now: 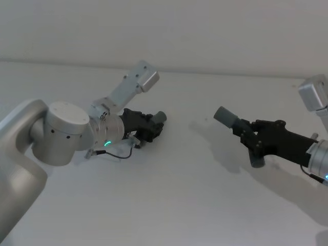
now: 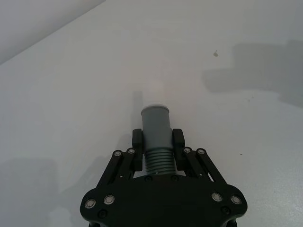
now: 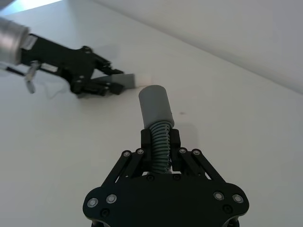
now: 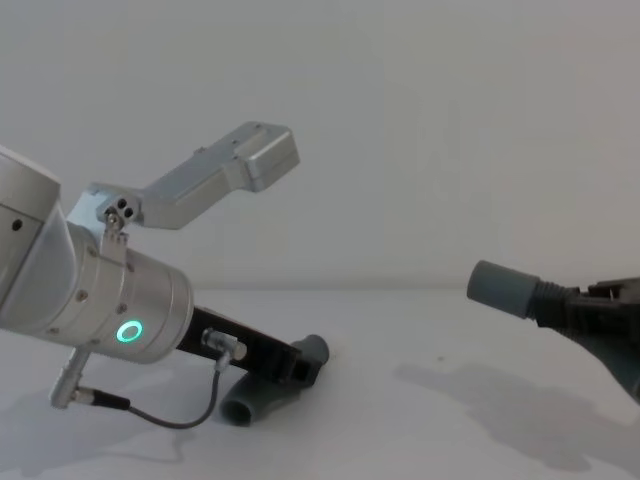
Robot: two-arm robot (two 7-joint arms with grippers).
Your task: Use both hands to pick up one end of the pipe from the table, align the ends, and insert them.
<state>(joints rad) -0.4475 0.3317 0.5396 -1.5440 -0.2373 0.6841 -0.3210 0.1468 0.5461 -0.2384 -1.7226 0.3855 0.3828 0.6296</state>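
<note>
As you look down from the head camera, the table [image 1: 169,205] is a plain matt white sheet that runs to a pale grey wall [image 1: 164,25] on the far side. Your left gripper [image 1: 152,125] sits low over it, left of centre, clenched around the grey-ended pipe piece [image 1: 160,117]. Your right gripper [image 1: 250,138] is on the right, grasping the elbow piece [image 1: 224,117]. That piece's round grey end points left toward the other piece, and the two are well apart. Soft grey shadows lie on the white under both arms.

From the left wrist, you see the fingers [image 2: 137,142] pressing on both sides of the ribbed section. The smooth grey collar points out over bare table. A small dark speck [image 2: 216,53] marks the surface farther off.

From the right wrist, the fingers are closed on the corrugated neck of the elbow piece, with its grey mouth [image 3: 155,101] just past them. Beyond it you see the left gripper with its piece aimed this way. The wall rises behind the table's far edge.

From the chest, the left arm's silver wrist shows a green ring light [image 4: 128,332], and a black cable [image 4: 170,418] loops beneath it. The grey-ended pipe piece is down at the table, its near end resting on the surface. The elbow piece hangs above the table on the right, mouth pointing left.
</note>
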